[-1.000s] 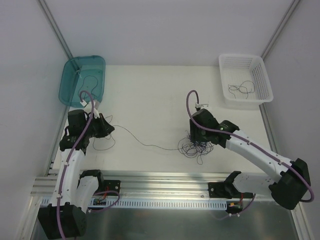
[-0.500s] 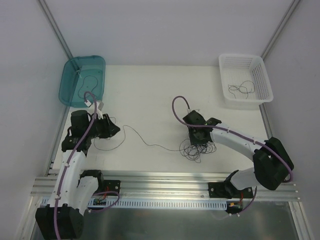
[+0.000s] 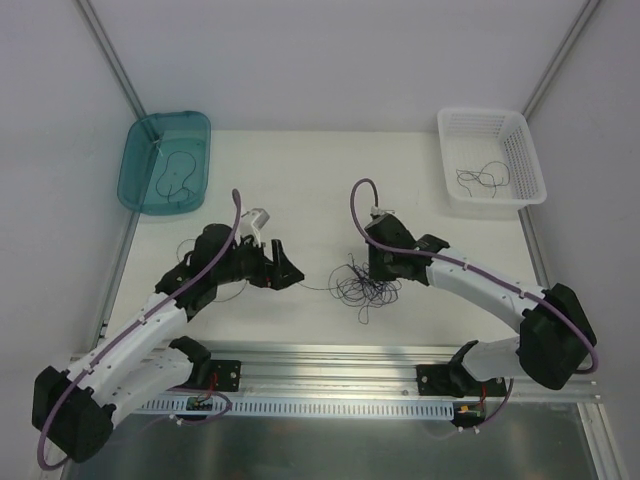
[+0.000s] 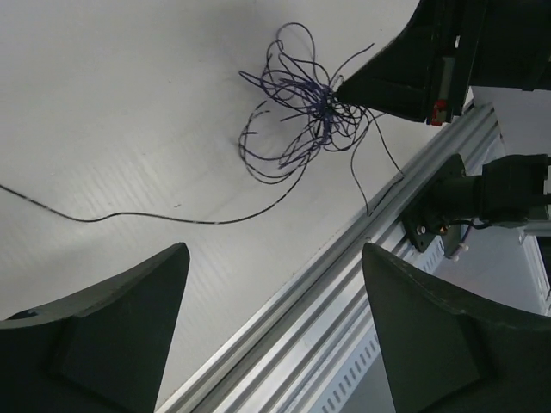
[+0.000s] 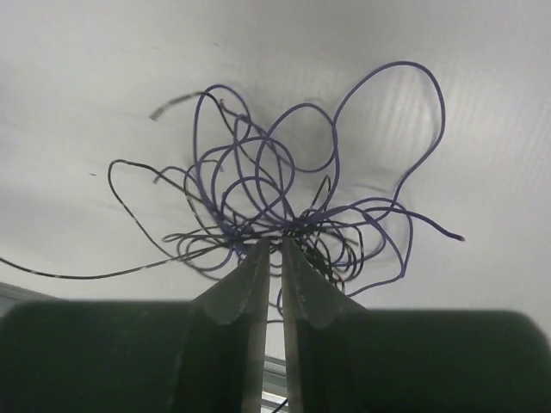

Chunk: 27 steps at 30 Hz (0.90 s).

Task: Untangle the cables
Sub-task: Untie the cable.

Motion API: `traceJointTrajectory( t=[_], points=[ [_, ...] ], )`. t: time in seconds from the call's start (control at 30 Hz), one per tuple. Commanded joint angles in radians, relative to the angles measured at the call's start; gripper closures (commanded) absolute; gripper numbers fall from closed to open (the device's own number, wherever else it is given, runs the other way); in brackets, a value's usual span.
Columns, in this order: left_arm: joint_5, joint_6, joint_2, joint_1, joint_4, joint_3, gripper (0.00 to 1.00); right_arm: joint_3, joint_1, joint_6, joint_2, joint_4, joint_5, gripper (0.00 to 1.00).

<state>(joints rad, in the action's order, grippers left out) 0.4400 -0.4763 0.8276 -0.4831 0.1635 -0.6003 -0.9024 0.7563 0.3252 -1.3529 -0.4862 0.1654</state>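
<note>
The cables (image 3: 358,290) lie as a small dark purple tangle on the white table, slightly right of centre. My right gripper (image 3: 379,276) comes down on the tangle's right side. In the right wrist view its tips (image 5: 272,244) are shut on strands at the knot of the cables (image 5: 284,194). My left gripper (image 3: 290,276) sits just left of the tangle, open and holding nothing. In the left wrist view the cables (image 4: 301,120) lie well ahead of that gripper (image 4: 274,251). One loose strand (image 4: 155,217) trails left from the tangle.
A teal bin (image 3: 140,150) at the back left holds a single strand. A white basket (image 3: 520,160) at the back right holds a few strands. An aluminium rail (image 3: 330,355) runs along the near table edge.
The left arm swung right from beside the teal bin toward the tangle, and its gripper opened. The right gripper came down on the tangle and shut on it.
</note>
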Motion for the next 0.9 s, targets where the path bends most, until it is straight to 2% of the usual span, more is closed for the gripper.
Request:
traceJointTrajectory(
  t=[0.0,0.2,0.27,0.4,0.53,0.67,0.8,0.87],
  points=[
    [-0.142,-0.116,0.083,-0.136,-0.148,-0.010,0.16,-0.075,0.031,0.040,0.024,0.051,-0.047,0.85],
    [-0.311,-0.163,0.282,-0.320,-0.197,-0.107,0.09,-0.070,0.026,0.003,0.101,-0.005,0.000,0.55],
    [-0.362,-0.165,0.336,-0.350,-0.200,-0.157,0.09,-0.058,0.015,-0.023,0.142,-0.021,0.020,0.53],
    [-0.434,-0.183,0.482,-0.391,-0.200,-0.242,0.11,0.006,-0.102,-0.041,0.195,-0.020,0.011,0.53],
    [-0.524,-0.209,0.568,-0.419,-0.199,-0.299,0.13,0.094,-0.242,-0.051,0.245,0.082,-0.121,0.53],
    [-0.561,-0.260,0.642,-0.433,-0.196,-0.332,0.17,0.111,-0.327,-0.095,0.193,0.139,-0.200,0.53],
    [-0.564,-0.294,0.731,-0.465,-0.191,-0.362,0.19,0.132,-0.379,-0.086,0.103,0.241,-0.279,0.37],
    [-0.557,-0.309,0.760,-0.474,-0.191,-0.378,0.22,0.137,-0.388,-0.084,0.046,0.291,-0.302,0.36]
  ],
)
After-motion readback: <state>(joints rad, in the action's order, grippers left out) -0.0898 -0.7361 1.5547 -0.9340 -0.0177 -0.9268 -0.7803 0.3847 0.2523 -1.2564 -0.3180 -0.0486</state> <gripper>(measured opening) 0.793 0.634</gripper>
